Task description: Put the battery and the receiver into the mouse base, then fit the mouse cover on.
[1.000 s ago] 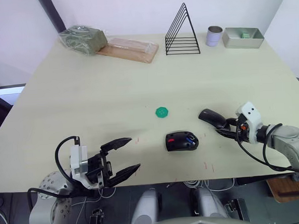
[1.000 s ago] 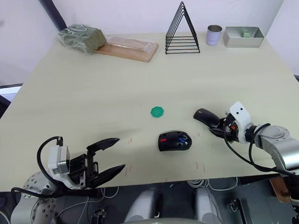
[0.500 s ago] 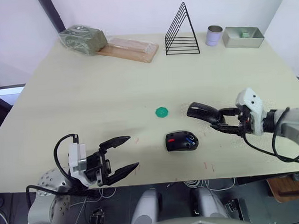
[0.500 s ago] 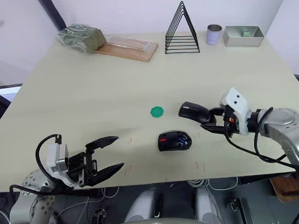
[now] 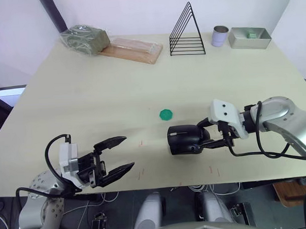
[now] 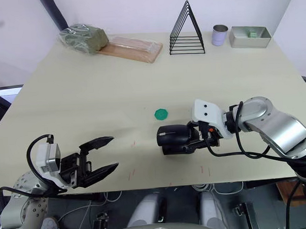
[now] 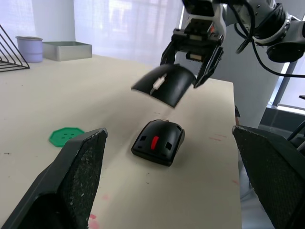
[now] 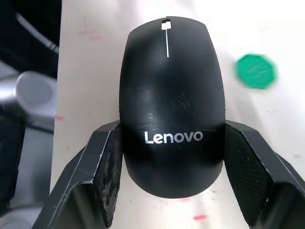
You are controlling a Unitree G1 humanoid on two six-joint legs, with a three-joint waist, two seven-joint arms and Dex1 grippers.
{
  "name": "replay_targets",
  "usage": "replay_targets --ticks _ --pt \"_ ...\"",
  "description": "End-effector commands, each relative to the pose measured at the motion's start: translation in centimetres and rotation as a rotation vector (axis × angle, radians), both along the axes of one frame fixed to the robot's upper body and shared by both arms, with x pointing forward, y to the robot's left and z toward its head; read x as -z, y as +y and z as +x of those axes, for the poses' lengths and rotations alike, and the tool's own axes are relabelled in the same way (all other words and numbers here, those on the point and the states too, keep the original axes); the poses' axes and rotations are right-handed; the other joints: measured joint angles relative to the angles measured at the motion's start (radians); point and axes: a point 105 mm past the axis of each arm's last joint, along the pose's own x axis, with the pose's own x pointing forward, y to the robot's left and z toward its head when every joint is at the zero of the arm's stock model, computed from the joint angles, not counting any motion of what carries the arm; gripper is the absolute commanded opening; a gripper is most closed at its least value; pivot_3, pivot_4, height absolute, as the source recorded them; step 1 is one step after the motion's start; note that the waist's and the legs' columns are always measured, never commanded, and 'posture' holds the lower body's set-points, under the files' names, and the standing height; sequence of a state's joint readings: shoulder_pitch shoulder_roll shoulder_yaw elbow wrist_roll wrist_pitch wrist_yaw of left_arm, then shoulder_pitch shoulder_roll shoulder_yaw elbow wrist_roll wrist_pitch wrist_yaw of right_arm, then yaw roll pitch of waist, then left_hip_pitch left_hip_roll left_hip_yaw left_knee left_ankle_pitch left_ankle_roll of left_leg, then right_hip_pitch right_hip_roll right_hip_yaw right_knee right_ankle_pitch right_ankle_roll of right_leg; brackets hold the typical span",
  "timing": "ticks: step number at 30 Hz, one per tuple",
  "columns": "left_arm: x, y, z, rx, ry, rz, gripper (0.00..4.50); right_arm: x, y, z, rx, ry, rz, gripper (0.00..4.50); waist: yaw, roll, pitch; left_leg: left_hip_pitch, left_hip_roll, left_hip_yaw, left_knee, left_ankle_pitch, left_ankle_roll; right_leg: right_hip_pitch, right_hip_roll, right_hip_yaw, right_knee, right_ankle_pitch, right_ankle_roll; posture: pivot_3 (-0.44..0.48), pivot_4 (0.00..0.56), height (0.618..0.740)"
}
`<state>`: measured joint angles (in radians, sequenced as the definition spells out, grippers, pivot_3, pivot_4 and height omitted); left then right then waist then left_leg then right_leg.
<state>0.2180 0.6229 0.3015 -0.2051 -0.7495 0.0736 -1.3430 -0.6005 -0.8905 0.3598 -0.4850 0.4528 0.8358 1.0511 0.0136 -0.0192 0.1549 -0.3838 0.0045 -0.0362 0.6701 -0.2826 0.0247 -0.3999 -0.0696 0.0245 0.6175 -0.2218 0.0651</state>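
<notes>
the right gripper (image 7: 192, 61) has the mouse cover (image 7: 164, 85) clamped, held in the air just above the mouse base (image 7: 158, 141) near the table's (image 5: 91, 97) front edge. fitting it looks like all that's left. the left gripper (image 5: 115, 155) hangs open near the front-left corner.

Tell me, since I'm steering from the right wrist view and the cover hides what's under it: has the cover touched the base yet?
Observer: No. In the left wrist view the cover hangs in the right hand above the base, with a clear gap between them.
Operator: Is it level?
Observer: No, it's tilted rather than flat over the base.
Operator: Is the left hand in the way?
Observer: No. The left hand is open near the table's front edge, well apart from the base.
</notes>
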Motion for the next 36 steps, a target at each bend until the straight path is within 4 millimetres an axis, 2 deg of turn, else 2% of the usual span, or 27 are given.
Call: replay_targets --ticks 1,14,36 --pt "-0.6 0.4 0.0 0.006 -0.025 0.008 4.5 -0.1 0.4 0.2 -0.052 -0.016 -0.027 2.9 -0.003 0.0 0.0 0.0 0.0 0.0 0.0 0.0 0.0 0.0 0.0 0.0 0.0 0.0 0.0 0.0 0.15 0.74" --pt "-0.4 0.7 0.2 0.014 -0.025 0.03 4.5 1.8 0.9 0.7 -0.075 0.035 -0.045 2.9 -0.004 0.0 0.0 0.001 0.0 0.0 0.0 0.0 0.0 0.0 0.0 0.0 0.001 0.0 0.0 0.0 0.15 0.74" --pt "-0.5 0.3 0.2 0.026 -0.023 0.034 4.5 3.5 0.2 1.3 -0.05 0.07 -0.067 2.9 -0.003 0.0 0.0 0.001 0.0 0.0 0.0 0.0 0.0 0.0 0.0 0.0 0.001 0.0 0.0 0.0 0.15 0.74"
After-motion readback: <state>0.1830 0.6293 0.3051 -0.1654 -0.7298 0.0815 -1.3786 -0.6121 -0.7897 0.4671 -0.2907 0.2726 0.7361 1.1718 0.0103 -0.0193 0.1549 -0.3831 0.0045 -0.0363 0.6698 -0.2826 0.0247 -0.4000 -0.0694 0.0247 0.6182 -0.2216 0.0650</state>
